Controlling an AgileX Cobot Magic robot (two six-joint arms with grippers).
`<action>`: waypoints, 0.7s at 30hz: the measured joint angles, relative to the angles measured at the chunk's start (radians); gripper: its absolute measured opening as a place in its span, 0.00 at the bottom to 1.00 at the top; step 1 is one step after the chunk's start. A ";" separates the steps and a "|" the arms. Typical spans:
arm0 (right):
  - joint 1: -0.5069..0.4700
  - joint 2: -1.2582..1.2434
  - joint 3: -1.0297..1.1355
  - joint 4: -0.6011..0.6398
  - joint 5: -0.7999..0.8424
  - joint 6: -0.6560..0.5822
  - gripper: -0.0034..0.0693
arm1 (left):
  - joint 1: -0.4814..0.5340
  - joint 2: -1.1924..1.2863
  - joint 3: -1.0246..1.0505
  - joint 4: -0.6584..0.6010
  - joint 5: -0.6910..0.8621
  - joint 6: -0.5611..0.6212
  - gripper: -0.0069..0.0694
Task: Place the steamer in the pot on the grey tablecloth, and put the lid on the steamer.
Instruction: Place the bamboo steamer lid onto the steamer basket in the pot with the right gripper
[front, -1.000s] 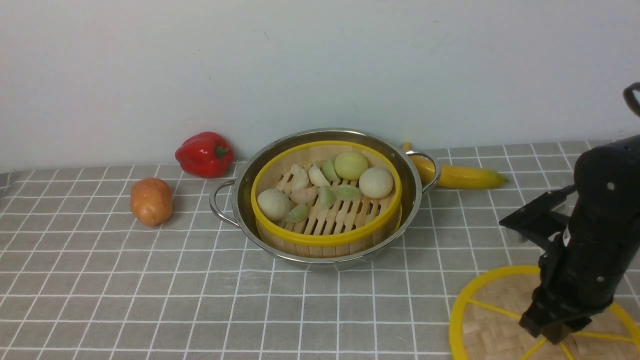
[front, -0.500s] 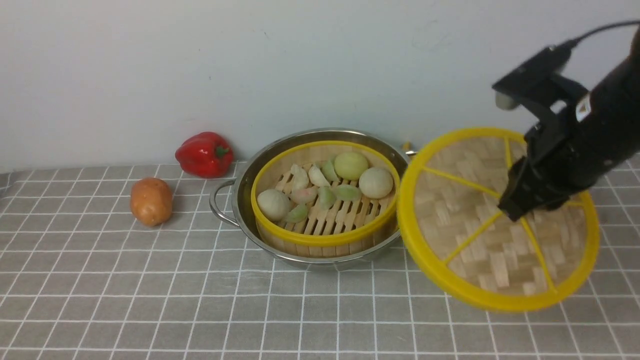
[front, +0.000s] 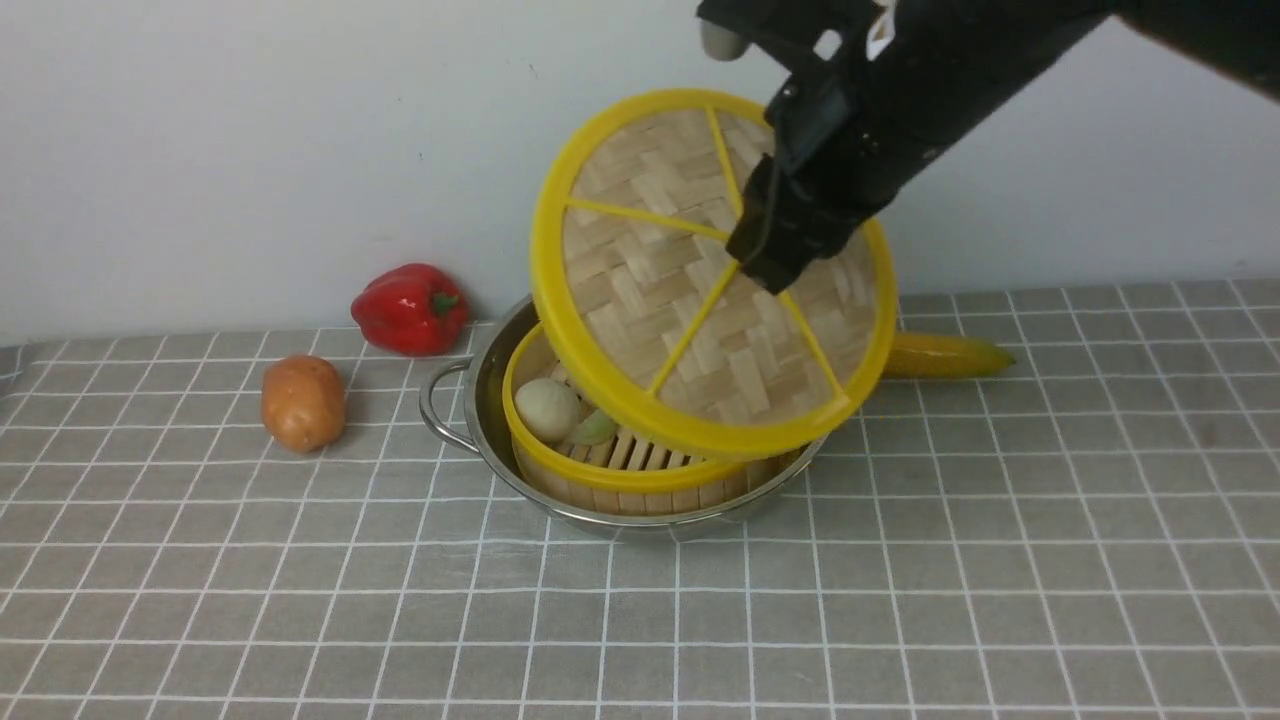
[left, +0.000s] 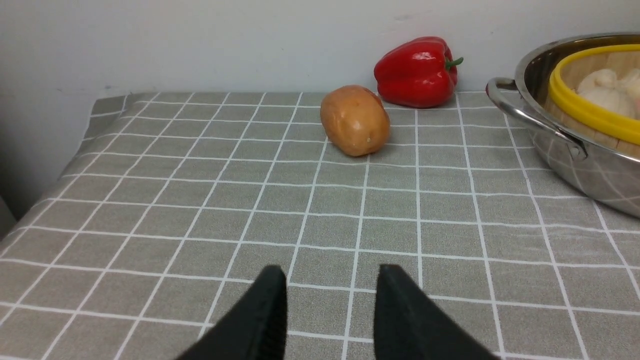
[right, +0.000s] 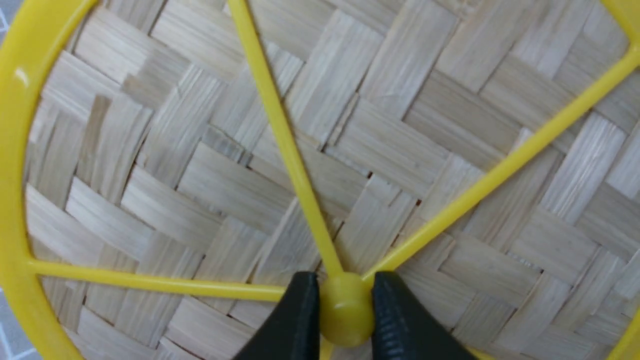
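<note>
Near the far edge of the tabletop, about midway along it, the pot (front: 600, 515) sits on the grey tablecloth (front: 300, 600) with the steamer (front: 620, 478) already inside it. The lid (front: 700, 280) hangs in the air above them, steeply tilted. Its woven face is turned toward us and its lower edge is down by the steamer's near rim, though we cannot tell whether the two touch. The right gripper (right: 345, 320) is clamped on the small centre knob (right: 345, 300) and on nothing else. The left gripper (left: 332, 280) hovers over the cloth toward the left edge, jaws apart and empty, well clear of the pot.

The tilt worries us most. If the lid goes down as it hangs, we judge the low edge would meet the steamer rim first. It could then dig in, drag the basket against the pot wall, or leave the lid propped askew with one side on the steel rim.

The grip is our second concern. A round, smooth knob pinched between two narrow fingers gives the wide disc room to swing or twist, and a quick levelling move could work it loose.

We also see a pale bun (front: 547, 408) standing fairly high in the basket with a green dumpling beside it, and the rest of its contents are hidden behind the lid. Anything proud of the rim would keep the lid from seating flat.

Letting go too high would probably let the light lid bounce off-centre. The potato (front: 302, 402), red pepper (front: 410, 308) and banana (front: 945, 355) lie apart from the path and seem no threat.
</note>
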 joint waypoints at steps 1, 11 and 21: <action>0.004 0.026 -0.016 0.002 0.000 -0.010 0.25 | 0.000 0.000 0.000 0.000 0.000 0.000 0.41; 0.018 0.184 -0.091 0.011 -0.051 -0.084 0.25 | 0.000 0.000 0.000 0.000 0.000 0.000 0.41; 0.018 0.210 -0.093 0.008 -0.135 -0.092 0.25 | 0.000 0.000 0.000 0.000 0.000 0.000 0.41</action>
